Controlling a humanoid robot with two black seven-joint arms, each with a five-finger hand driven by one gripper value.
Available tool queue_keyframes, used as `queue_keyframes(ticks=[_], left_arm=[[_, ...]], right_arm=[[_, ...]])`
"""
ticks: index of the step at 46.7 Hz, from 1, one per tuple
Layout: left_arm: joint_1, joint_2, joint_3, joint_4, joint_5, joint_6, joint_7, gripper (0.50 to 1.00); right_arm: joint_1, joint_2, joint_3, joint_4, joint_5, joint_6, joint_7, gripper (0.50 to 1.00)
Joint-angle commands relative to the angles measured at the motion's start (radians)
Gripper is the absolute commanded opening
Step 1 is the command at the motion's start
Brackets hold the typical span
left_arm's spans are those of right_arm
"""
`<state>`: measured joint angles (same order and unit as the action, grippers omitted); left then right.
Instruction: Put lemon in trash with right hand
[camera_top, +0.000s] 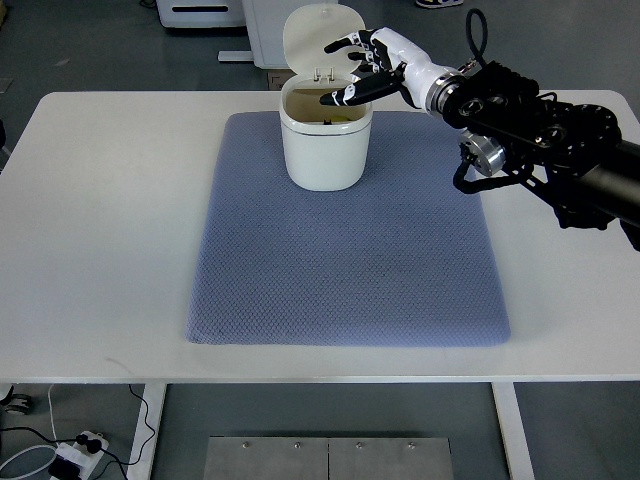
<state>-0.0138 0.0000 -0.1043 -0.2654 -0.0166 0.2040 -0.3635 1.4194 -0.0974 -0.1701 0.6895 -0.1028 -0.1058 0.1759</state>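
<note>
A: Logging the right hand (358, 72) over the mouth of the small white trash bin (325, 150), whose hinged lid (318, 38) stands tipped back. We read the fingers as spread and relaxed, with nothing between them.

B: And the lemon?

A: We see none on the mat or table. There is a yellowish patch (335, 117) deep inside the bin, below the fingertips; it may be the lemon, but the interior is shadowed and we cannot confirm it.

B: So our judgement on progress?

A: Near the end, probably. If that patch is the fruit, the drop is done and only pulling the arm clear is left. If not, the lemon is simply out of our view.

B: Materials next.

A: Bin: smooth glossy plastic, rounded cylinder, darker inner rim. It sits on the far edge of a blue-grey mat (350, 280), fine waffle-textured fabric with soft rounded corners. That lies on a matte white table (110, 220). Hand: white shells, black joints and fingertips, on a black forearm. The left arm does not show.
</note>
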Motion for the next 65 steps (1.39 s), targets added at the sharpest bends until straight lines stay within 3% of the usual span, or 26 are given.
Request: queue_keyframes(ticks=[1, 8, 18, 32, 46, 53, 65], left_arm=[[0.000, 0.000, 0.000, 0.000, 0.000, 0.000, 0.000, 1.000], [0.000, 0.000, 0.000, 0.000, 0.000, 0.000, 0.000, 1.000], [0.000, 0.000, 0.000, 0.000, 0.000, 0.000, 0.000, 1.000], [0.000, 0.000, 0.000, 0.000, 0.000, 0.000, 0.000, 1.000], [0.000, 0.000, 0.000, 0.000, 0.000, 0.000, 0.000, 1.000], [0.000, 0.000, 0.000, 0.000, 0.000, 0.000, 0.000, 1.000], [0.000, 0.000, 0.000, 0.000, 0.001, 0.000, 0.000, 1.000]], right_arm=[[0.003, -0.002, 0.000, 0.001, 0.000, 0.000, -0.001, 0.947], [0.004, -0.007, 0.003, 0.008, 0.000, 0.000, 0.001, 0.985], [0.004, -0.044, 0.004, 0.074, -0.001, 0.000, 0.007, 1.000], [0.021, -0.215, 0.012, 0.312, -0.001, -0.020, 0.031, 1.000], [-0.002, -0.427, 0.024, 0.452, 0.002, -0.015, 0.031, 1.000], [-0.069, -0.510, 0.113, 0.464, 0.014, 0.003, 0.016, 1.000], [-0.299, -0.625, 0.362, 0.533, 0.028, 0.008, -0.009, 1.000]])
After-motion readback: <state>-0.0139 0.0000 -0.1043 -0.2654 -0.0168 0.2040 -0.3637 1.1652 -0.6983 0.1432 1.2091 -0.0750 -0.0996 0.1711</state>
